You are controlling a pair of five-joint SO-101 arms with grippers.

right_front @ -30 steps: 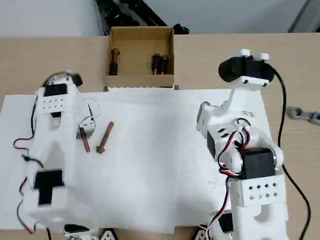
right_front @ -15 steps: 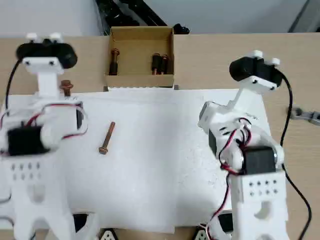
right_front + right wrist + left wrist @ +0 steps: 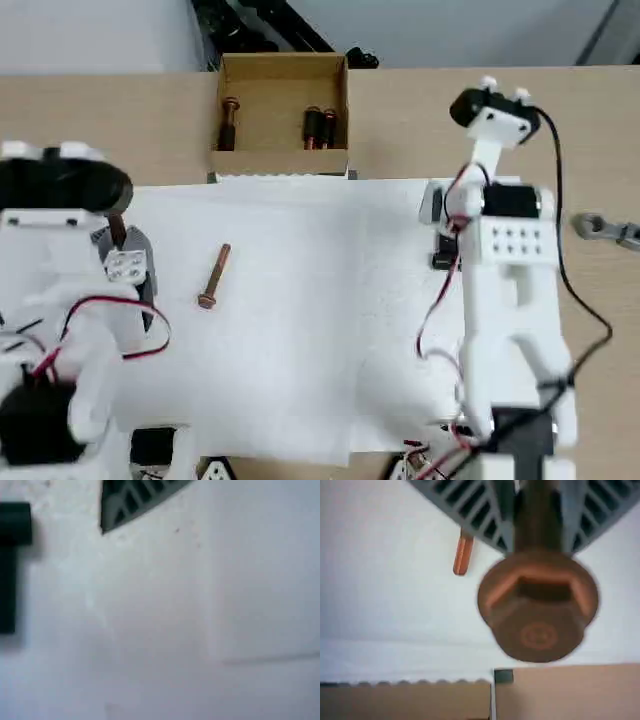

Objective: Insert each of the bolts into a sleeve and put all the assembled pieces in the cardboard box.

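From my screen, the left gripper (image 3: 120,250) is clenched on a bolt (image 3: 537,607), and its wrist view shows the brown shank pinched between the two grey ribbed jaws with the hex head nearest the camera. In the high view that gripper is over the left part of the white sheet (image 3: 320,340), near the sheet's far edge, and a short length of the shank sticks out of it. A second bolt (image 3: 213,276) lies flat on the sheet just beside the left gripper, on the side toward the middle, apart from it, with its head toward my end of the table (image 3: 150,120). The cardboard box (image 3: 283,155) sits at the far edge of the sheet, near the middle of the table. It holds three sleeved bolts: one (image 3: 230,122) lies along its left wall and two (image 3: 320,128) lie side by side right of the box's middle. The right gripper (image 3: 437,212) is over the right part of the sheet, near the far edge, and I cannot tell whether it is clenched or released. A black piece (image 3: 443,262) lies on the sheet close under that arm; I cannot make out what it is. A small metal piece (image 3: 600,228) rests on the bare table at the right edge.
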